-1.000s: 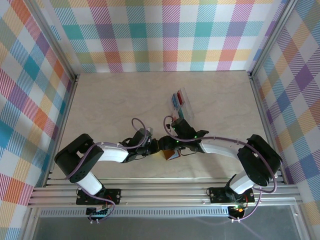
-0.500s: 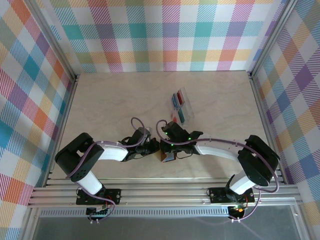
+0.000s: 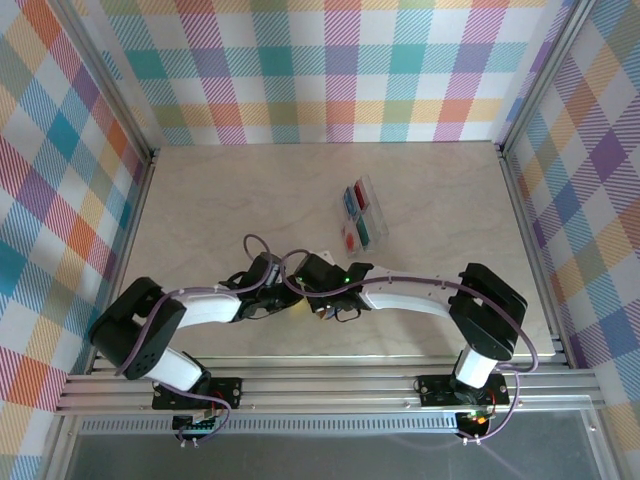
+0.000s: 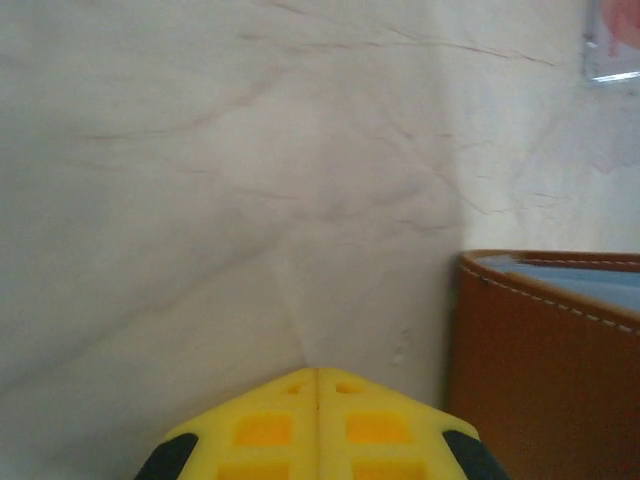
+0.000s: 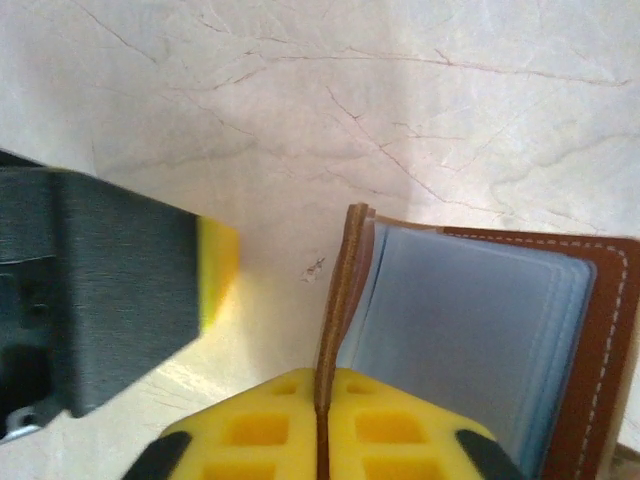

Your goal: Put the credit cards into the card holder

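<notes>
Open brown card holder [image 5: 470, 330], one flap upright; red, blue, teal credit cards [image 3: 352, 200] farther back

1. Two robot arms: the left arm [image 3: 200, 305] and the right arm [image 3: 420, 292].
2. Two grippers, one per arm: the left gripper [image 4: 318, 385] and the right gripper [image 5: 321, 390].
3. One card holder [image 5: 480, 330], brown.
4. One clear tray [image 3: 371, 186], at 1 o'clock from the card holder.
5. The credit cards [image 3: 349, 238] show four faces in the tray: two red, one blue, one teal. Any lying beneath cannot be counted.
</notes>
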`<state>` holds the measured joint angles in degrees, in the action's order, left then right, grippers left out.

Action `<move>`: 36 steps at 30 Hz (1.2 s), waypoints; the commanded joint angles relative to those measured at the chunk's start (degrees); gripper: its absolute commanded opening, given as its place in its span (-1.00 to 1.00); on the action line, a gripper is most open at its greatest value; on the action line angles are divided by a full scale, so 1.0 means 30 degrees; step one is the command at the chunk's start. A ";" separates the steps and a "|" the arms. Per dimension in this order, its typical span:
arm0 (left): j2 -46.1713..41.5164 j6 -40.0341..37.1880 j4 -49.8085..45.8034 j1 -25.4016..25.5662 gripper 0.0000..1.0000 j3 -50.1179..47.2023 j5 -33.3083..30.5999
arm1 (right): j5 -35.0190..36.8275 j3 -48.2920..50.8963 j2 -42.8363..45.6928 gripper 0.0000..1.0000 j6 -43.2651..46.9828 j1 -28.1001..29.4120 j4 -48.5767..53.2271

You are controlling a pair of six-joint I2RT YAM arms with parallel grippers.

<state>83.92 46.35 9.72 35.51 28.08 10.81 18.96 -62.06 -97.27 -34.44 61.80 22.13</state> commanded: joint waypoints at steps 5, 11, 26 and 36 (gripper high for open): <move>-0.2850 -0.0566 -0.6025 -0.0585 -0.88 -0.0512 -0.2571 | -0.3958 0.0385 -0.0686 -0.24 0.1155 -0.0142 -0.1877; -0.3245 -0.0536 -0.6209 -0.0731 -0.86 -0.0451 -0.2384 | -0.5667 0.0795 -0.0884 -0.09 0.1020 -0.0531 -0.3010; -0.5431 -0.1024 -0.9240 -0.1899 -0.82 0.0837 -0.2723 | 0.5135 -0.2365 -0.2906 -0.86 -0.0030 0.1498 0.4033; -0.5049 -0.1151 -0.9355 -0.2341 -0.81 0.1132 -0.2461 | 0.2192 -0.2414 -0.4083 -0.28 0.1214 0.1607 0.2151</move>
<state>68.51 43.88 -16.49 29.47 29.87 3.46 29.61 -70.00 -108.95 -32.47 66.41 31.24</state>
